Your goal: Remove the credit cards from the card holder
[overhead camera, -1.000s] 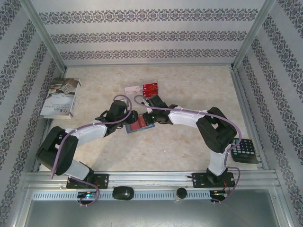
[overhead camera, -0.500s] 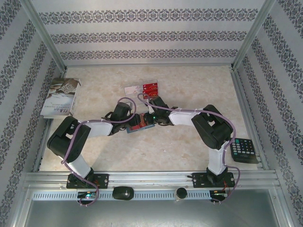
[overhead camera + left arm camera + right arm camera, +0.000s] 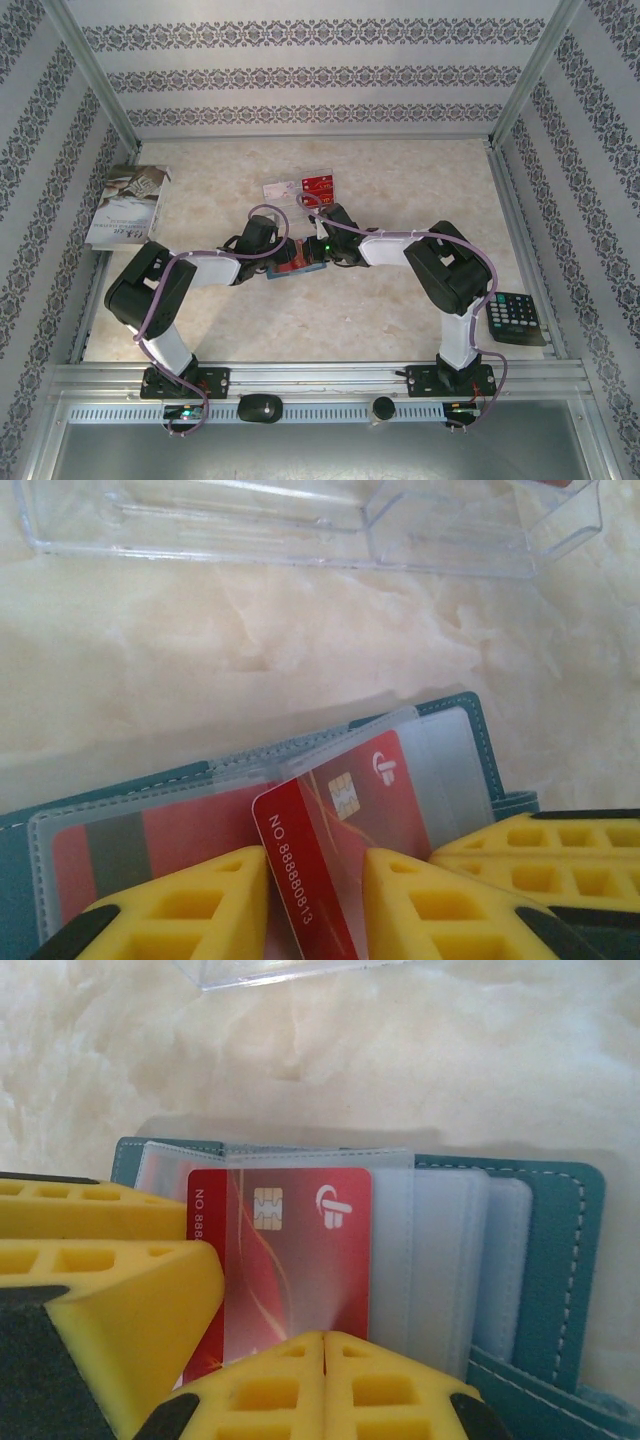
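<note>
1. Progress: partway. I see two red cards (image 3: 318,184) and a pale card (image 3: 279,188) already out, lying in the clear tray on the far part of the table.
2. The card holder (image 3: 560,1260) lies open at table centre, between the two wrists. A red card (image 3: 300,1260) sits half out of its clear sleeve (image 3: 440,1260), and a second card (image 3: 130,845) is still fully sleeved in the next pocket. So at least two are left to pull.
3. Left gripper (image 3: 312,865): jaws narrow, with a visible gap. The red card's numbered edge runs into that gap. I judge it is about to pinch, not yet clamped.
4. Right gripper (image 3: 322,1345): fingers pressed fully together with nothing between them, tips at the near edge of the sleeve. I read this as pinning the holder down.
</note>
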